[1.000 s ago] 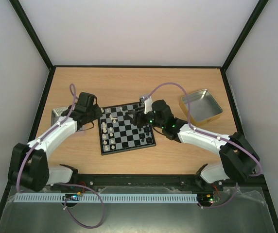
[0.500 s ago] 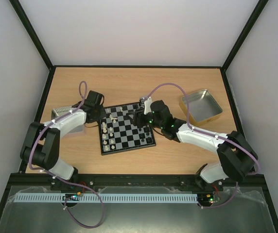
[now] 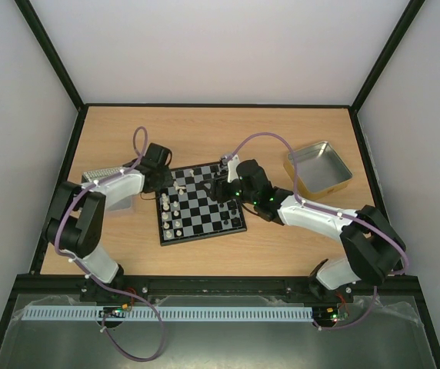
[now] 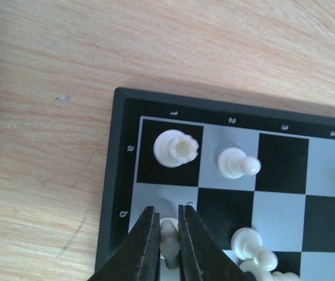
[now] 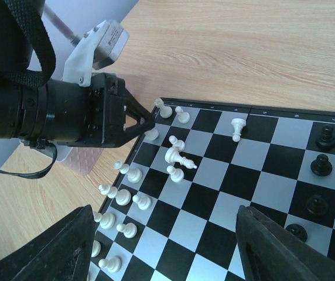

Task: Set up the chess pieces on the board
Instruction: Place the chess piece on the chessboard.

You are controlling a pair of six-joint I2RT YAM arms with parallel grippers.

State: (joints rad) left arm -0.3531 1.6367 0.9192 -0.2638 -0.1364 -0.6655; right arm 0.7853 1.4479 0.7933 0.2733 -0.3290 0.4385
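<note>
**Top external view.** The board [image 3: 205, 211] lies on the table [image 3: 205, 131] between the two arms. White chess pieces [image 3: 166, 206] stand along its left side. The left gripper [image 3: 165, 183] is down at the board's far-left corner. The right gripper [image 3: 220, 188] hovers over the far part of the board. A silver tin [image 3: 318, 169] sits well apart to the right.

**Left wrist view.** The left gripper [image 4: 168, 234] has its jaws drawn narrow, pinching a white pawn [image 4: 168, 237] over the edge square just beside the rim [image 4: 112, 175]. A white rook [image 4: 176, 148] stands upright on the corner square. Toppled white men [image 4: 255, 249] lie one square away.

Handling, as a judgement:
- The pieces look very light, rigid and smooth.
- A slight sideways push would probably tip one.
- Take hold across the narrow body above the base, with the fingers vertical.
- Open the jaws straight apart without dragging, because neighbouring pieces stand close.

**Right wrist view.** The right gripper [image 5: 166, 213] is spread wide and holds nothing. It is poised above the mid-board squares. A heap of fallen white pieces [image 5: 176, 158] lies ahead of it, and black pieces [image 5: 322, 152] stand at the right edge.
</note>
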